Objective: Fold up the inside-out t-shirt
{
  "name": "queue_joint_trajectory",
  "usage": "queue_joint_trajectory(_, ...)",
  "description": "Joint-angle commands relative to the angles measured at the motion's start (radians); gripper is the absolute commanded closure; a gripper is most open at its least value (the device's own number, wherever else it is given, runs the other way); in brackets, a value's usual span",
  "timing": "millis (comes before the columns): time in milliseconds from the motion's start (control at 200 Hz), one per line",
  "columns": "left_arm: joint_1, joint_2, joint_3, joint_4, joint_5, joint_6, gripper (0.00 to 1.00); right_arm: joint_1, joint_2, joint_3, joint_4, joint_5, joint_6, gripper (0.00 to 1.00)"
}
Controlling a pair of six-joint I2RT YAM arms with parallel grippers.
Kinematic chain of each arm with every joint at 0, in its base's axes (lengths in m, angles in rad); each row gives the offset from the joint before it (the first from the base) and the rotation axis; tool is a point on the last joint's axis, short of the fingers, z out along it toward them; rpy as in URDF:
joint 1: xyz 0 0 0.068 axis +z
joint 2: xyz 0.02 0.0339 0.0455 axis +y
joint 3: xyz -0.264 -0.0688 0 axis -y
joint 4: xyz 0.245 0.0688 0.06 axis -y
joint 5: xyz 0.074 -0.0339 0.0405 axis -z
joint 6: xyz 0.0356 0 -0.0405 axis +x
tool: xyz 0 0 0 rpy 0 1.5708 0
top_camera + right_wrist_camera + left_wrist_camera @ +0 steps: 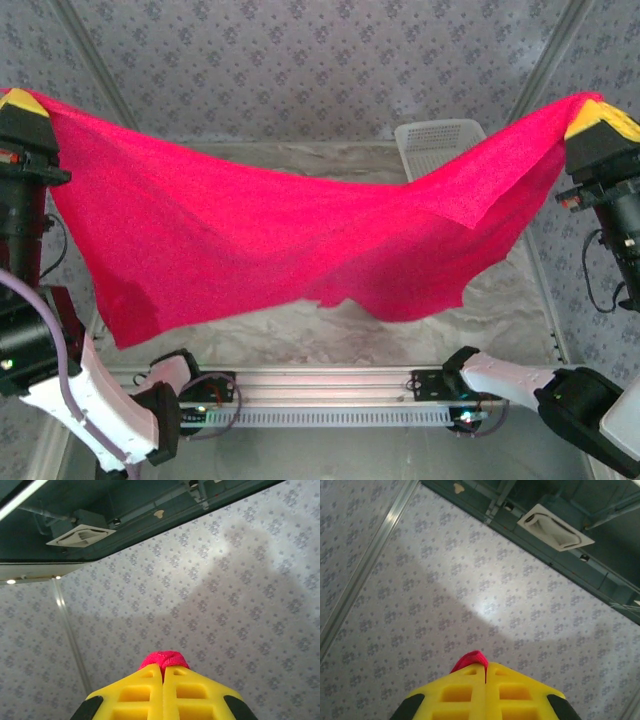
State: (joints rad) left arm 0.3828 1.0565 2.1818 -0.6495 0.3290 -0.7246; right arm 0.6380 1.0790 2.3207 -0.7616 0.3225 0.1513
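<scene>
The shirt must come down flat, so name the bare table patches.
Bare: the near strip between the hanging t-shirt and the rail; the far strip left of the white basket. Hidden: the middle, under the cloth.

The shirt hides most of the basket and much of the surface. The left gripper and right gripper cover only its pinched tufts.

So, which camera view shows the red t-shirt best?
The top external view. There the whole t-shirt hangs spread between the left gripper and the right gripper, above the table. Each wrist view gives a small red tuft of it, pinched between shut yellow fingers.
</scene>
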Motion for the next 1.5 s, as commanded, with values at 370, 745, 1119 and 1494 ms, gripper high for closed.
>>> queue_joint_trajectory(370,-0.144,0.218,-0.841,0.452,-0.101,0.069,1.0,-0.219,0.368,-0.421,0.311,0.037,0.005,1.0)
queue_joint_trajectory(745,-0.165,0.862,-0.759,0.572,-0.151,0.031,1.0,-0.326,1.093,-0.178,0.285,-0.11,0.207,1.0)
queue_joint_trajectory(1119,-0.199,1.036,-0.453,0.303,-0.219,0.091,0.25,-0.371,1.449,0.249,0.094,-0.327,0.421,0.25)
queue_joint_trajectory(1494,-0.309,0.672,-1.155,0.57,0.059,-0.093,0.24,-0.297,0.988,-0.678,0.275,-0.476,0.47,0.31)
